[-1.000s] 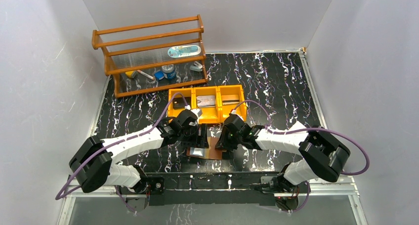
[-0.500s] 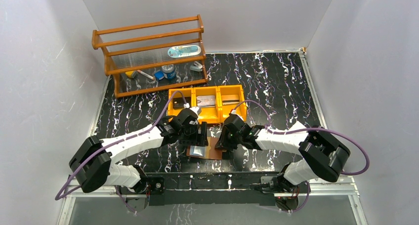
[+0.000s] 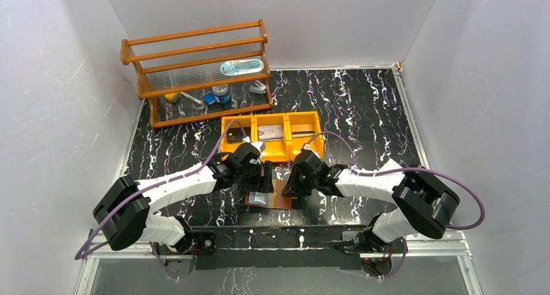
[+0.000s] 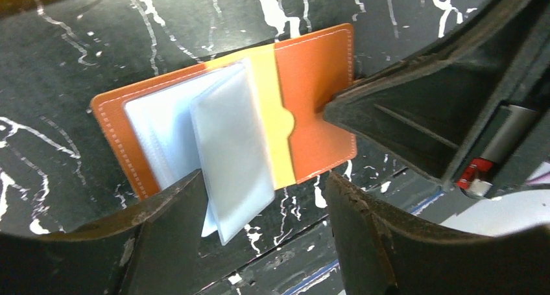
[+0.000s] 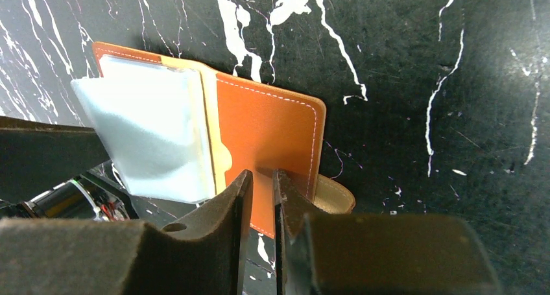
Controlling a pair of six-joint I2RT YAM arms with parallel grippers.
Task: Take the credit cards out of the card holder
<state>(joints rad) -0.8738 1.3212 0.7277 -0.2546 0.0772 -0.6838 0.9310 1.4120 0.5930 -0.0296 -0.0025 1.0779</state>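
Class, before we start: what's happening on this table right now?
Two robot arms are working on an open brown card holder lying on the black table. The right gripper rests on one flap to hold it down. The left gripper is open, straddling the fanned plastic sleeves, gripping nothing yet.

- A robot test cell in a laboratory.
- Plain white panel walls (image 3: 58, 81) box in a black, white-veined tabletop (image 3: 363, 107) on three sides.
- Two robot arms (image 3: 175, 186) trailing purple cables (image 3: 482, 207) are bolted to a metal rail (image 3: 434, 246) at its near edge.
- Assorted small items sit in a wooden rack (image 3: 194, 68).
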